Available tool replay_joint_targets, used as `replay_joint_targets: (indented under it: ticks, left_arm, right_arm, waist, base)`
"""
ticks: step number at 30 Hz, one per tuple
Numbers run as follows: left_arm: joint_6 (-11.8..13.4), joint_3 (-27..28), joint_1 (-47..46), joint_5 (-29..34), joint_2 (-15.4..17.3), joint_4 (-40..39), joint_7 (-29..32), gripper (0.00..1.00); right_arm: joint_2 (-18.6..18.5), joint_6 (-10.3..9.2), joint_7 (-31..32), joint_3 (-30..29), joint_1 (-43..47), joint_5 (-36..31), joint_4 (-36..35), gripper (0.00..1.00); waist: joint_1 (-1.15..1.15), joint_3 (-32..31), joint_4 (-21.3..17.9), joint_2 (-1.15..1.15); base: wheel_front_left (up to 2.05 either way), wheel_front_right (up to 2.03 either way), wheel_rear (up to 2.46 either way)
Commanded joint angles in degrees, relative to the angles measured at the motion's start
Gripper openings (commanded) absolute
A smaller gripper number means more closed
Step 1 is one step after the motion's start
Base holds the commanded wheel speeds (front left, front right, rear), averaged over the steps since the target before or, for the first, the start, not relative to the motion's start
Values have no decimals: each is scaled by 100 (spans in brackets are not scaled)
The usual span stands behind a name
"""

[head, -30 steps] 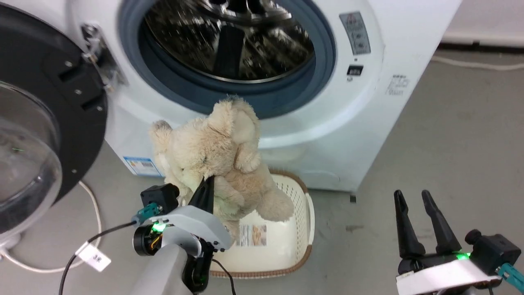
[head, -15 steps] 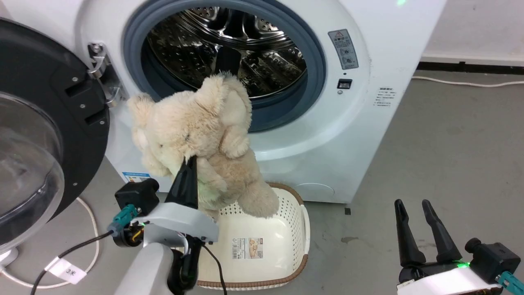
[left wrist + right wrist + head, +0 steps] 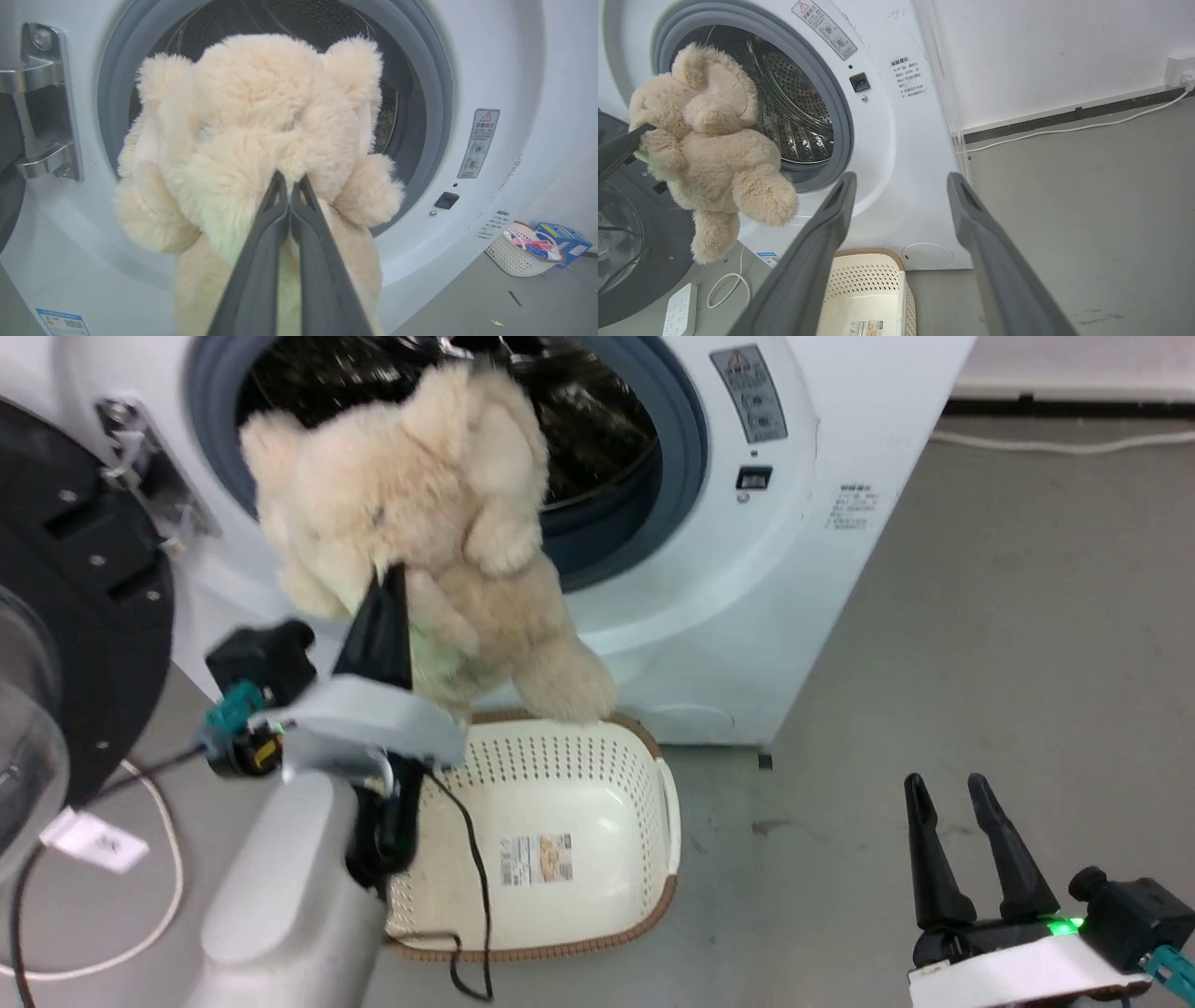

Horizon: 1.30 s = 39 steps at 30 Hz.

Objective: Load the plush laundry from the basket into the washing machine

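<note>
Head view, judging progress: roughly midway. Done so far: fluffy cream-beige stuffed teddy bear (image 3: 420, 513) out of the oval cream perforated plastic laundry basket (image 3: 653, 784) and up level with the mouth of the large white front-loading washing machine (image 3: 822, 476). Left to do: pushing it past the grey rubber door seal (image 3: 686, 457) into the shiny perforated steel drum (image 3: 607, 420), then letting go and pulling the arm out.

Hanging in the air just in front of the opening, apparently not yet inside, with one foot dangling just above the basket's far rim. Pinched through the fur by the left gripper (image 3: 289, 179), long dark fingers clenched tight together on the bear's muzzle. Right gripper (image 3: 943, 786) low and well apart, fingers spread, grasping nothing.

In the basket: nothing but a printed label (image 3: 534, 859) on its floor. In the drum: no laundry to be seen. Black-rimmed round glass door (image 3: 84, 579) swung wide open at the left.
</note>
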Motion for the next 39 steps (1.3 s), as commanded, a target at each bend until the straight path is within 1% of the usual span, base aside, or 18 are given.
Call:
replay_joint_targets:
  ticks: [1, 12, 24, 33, 34, 35, 39]
  left_arm:
    - [-58, 38, -273, 71, 86, 65, -41, 0]
    - [-137, -38, -1544, 467, 538, 782, -39, 0]
    - [-215, -76, -2913, 723, 975, 1457, 88, 0]
    - [-216, -65, -3981, 866, 1334, 1735, 307, 0]
    - [-216, -65, -3981, 866, 1334, 1735, 307, 0]
    - [-206, -60, -4196, 895, 1410, 1766, 346, 0]
    - [-162, -22, -4469, 907, 1490, 1792, 358, 0]
  right_arm:
    - [-1, -4, -24, 3, -135, -27, -56, 100]
    - [-1, -4, -24, 9, -488, 57, -202, 100]
    - [-1, -4, -24, 97, -781, 221, -316, 100]
    - [-1, -4, -24, 182, -945, 309, -471, 100]
    - [-1, -4, -24, 182, -945, 309, -471, 100]
    - [-1, -4, -24, 203, -990, 337, -516, 100]
    - [-1, -4, -24, 250, -1044, 377, -568, 100]
  waist:
    - [0, 227, -101, 0]
    - [0, 1001, -406, 0]
    - [0, 1674, -730, 0]
    - [0, 2316, -1015, 0]
    - [0, 2316, -1015, 0]
    - [0, 2476, -1083, 0]
    - [0, 2684, -1184, 0]
  base:
    - [0, 0, 0]
    - [0, 0, 0]
    - [0, 0, 0]
    - [0, 0, 0]
    - [0, 0, 0]
    - [0, 0, 0]
    - [0, 0, 0]
